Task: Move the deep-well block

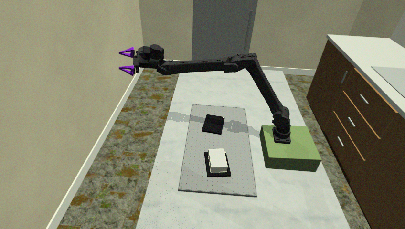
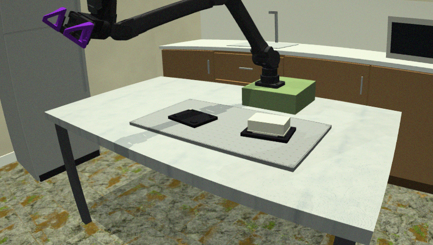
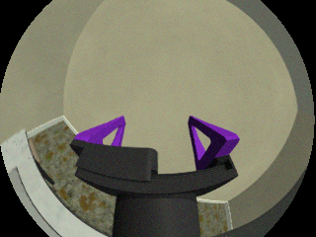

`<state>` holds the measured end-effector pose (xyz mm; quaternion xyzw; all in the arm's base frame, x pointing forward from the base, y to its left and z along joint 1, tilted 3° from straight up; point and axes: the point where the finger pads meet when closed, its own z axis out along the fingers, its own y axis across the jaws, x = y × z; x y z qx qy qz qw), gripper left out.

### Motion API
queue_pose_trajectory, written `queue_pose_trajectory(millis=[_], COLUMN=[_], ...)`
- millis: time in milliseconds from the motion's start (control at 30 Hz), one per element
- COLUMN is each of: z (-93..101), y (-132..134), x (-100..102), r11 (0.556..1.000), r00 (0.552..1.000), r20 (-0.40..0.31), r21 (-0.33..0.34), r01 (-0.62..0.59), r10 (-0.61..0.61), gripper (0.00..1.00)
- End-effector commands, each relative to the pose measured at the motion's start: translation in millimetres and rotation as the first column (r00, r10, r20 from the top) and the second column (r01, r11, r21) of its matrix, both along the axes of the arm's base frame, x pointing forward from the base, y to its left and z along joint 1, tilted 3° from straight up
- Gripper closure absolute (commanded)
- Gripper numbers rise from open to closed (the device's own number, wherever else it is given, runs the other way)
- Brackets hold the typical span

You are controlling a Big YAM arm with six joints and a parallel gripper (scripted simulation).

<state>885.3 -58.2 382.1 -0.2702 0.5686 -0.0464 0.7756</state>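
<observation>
Gripper (image 1: 126,61) hangs high beyond the table's far left edge, fingers spread wide and empty; the deep-well block (image 1: 217,160) sits on nest N1 (image 1: 208,172), near side, nest N2 (image 1: 213,123) bare, so nothing seems done yet

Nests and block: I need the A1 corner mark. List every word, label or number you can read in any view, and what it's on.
No text can be read in any view.
Empty nest: a pale speck at one corner, too small to read as "A1".
White block on the other nest: no marking visible.
Grey plate: only dot pattern.
Wrist view: open pincer, wall and floor only.
</observation>
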Motion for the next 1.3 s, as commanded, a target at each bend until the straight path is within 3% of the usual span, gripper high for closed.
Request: queue_pose_trajectory(millis=[0,67,133,267,300,367,633,667,700,733,767,900,967,1000,1033,1233,1267], z=[40.9,40.9,35.2,31.1,21.0,15.2,5.0,-5.4,-4.7,22.8,-14.3,-18.8,-32.4,2.4,-38.4,-43.0,-53.5], y=[25.5,25.5,33.6,50.0,53.8,61.6,85.1,88.8,92.5,96.1,99.9,114.6,121.6,124.4,128.5,142.4,145.6], x=[-13.8,-13.8,-14.9,-18.2,-17.8,-19.8,-26.1,-27.1,-28.3,-27.2,-31.7,-37.4,-41.7,-37.9,-45.7,-52.4,-55.9], r11=[0.999,0.999,0.999,0.998,0.998,0.996,0.996,0.995,0.993,0.991,0.991,0.991,0.986,0.983,0.982,0.982,0.978], r00=[1.0,1.0,0.999,1.0,0.998,0.992,0.996,0.988,0.984,0.988,0.977,0.983,0.963,0.973,0.953,0.963,0.945], r20=[0.023,0.023,-0.034,-0.002,-0.065,-0.124,-0.092,-0.154,-0.177,-0.157,-0.214,-0.182,-0.269,-0.232,-0.301,-0.27,-0.327], r21=[-0.035,-0.035,-0.053,-0.055,-0.064,-0.087,-0.088,-0.1,-0.115,-0.133,-0.129,-0.13,-0.159,-0.178,-0.177,-0.177,-0.192], r01=[-0.01,-0.01,-0.012,-0.01,-0.015,-0.022,-0.019,-0.027,-0.032,-0.032,-0.04,-0.036,-0.056,-0.054,-0.067,-0.061,-0.078], r10=[0.011,0.011,0.01,0.01,0.011,0.011,0.011,0.012,0.012,0.011,0.011,0.011,0.012,0.011,0.011,0.011,0.011], gripper=[0.0,0.0,0.0,0.0,0.0,0.0,0.0,0.0,0.0,0.0,0.0,0.0,0.0,0.0,0.0,0.0,0.0])
